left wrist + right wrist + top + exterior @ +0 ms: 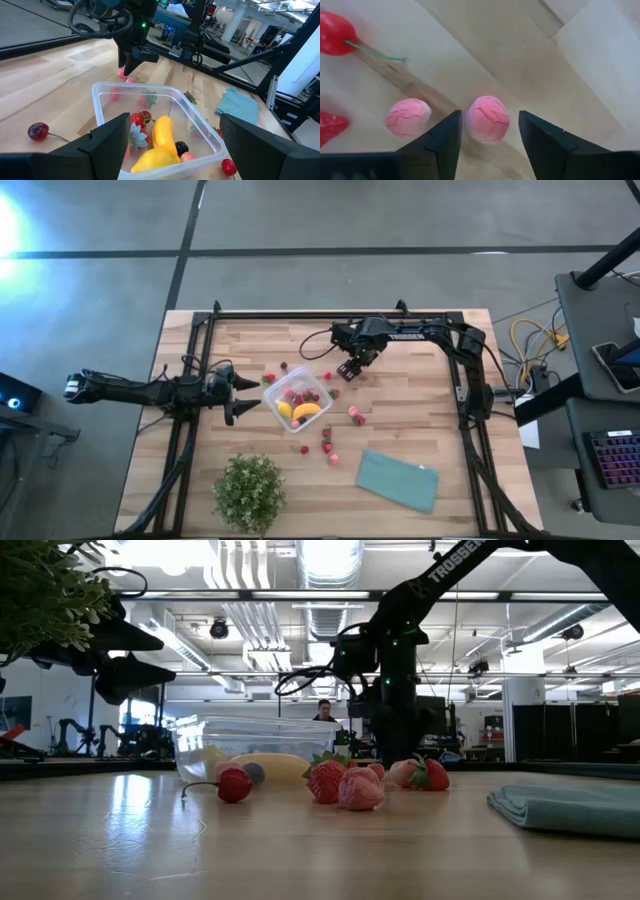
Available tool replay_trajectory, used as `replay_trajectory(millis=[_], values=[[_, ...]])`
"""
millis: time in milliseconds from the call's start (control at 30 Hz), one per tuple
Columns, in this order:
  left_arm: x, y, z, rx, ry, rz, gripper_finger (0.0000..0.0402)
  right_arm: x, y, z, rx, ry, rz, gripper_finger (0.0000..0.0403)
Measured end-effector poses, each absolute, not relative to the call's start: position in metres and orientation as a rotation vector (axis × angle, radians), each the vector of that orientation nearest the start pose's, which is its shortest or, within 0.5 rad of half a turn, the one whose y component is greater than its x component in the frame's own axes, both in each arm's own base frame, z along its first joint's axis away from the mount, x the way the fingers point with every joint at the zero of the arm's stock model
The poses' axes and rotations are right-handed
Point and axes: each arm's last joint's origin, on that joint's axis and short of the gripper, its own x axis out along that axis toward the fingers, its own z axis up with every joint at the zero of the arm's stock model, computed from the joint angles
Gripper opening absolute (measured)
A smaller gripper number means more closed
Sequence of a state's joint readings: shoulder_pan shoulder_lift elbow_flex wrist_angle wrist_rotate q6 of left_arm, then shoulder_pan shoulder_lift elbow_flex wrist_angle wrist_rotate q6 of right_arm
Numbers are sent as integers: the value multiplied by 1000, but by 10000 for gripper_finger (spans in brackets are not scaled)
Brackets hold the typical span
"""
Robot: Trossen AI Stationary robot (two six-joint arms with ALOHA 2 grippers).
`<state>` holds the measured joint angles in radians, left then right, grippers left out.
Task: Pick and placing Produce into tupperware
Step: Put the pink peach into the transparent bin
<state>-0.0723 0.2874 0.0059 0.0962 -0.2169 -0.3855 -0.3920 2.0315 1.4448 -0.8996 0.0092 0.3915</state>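
Note:
The clear tupperware (322, 393) stands mid-table and holds a yellow banana (162, 132), a yellow round fruit (150, 160) and some red berries. My right gripper (490, 135) points down just beyond the tupperware's far right corner. Its open fingers stand on either side of a pink fruit (487, 120) that lies on the table. I cannot tell whether they touch it. A second pink fruit (408, 116) and a red cherry (332, 32) lie beside it. My left gripper (250, 394) waits open and level at the tupperware's left side.
Loose red and pink fruits lie right of the tupperware (355, 415), near it (328, 442) and on its far left (270, 378). A teal cloth (398, 480) lies at the near right. A green potted plant (250, 492) stands at the near edge.

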Motion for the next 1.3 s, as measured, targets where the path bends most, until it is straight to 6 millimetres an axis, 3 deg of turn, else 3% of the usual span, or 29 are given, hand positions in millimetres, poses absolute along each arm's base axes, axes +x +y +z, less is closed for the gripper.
replay_trajectory(millis=[233,567,867,1000,1133,1300], values=[[113,-2,150,-357,154,177,293,353,-146,156,640,1388,-632,169],[113,-2,150,-357,153,177,293,350,-144,147,671,1381,-654,182],[113,-2,150,-357,153,177,293,350,-143,147,712,1378,-640,104],[113,-2,150,-357,153,177,293,352,-141,148,758,1372,-639,86],[113,-2,150,-357,153,177,293,360,-130,166,771,1328,-568,89],[113,-2,150,-357,154,177,293,371,-104,216,749,1182,-523,92]])
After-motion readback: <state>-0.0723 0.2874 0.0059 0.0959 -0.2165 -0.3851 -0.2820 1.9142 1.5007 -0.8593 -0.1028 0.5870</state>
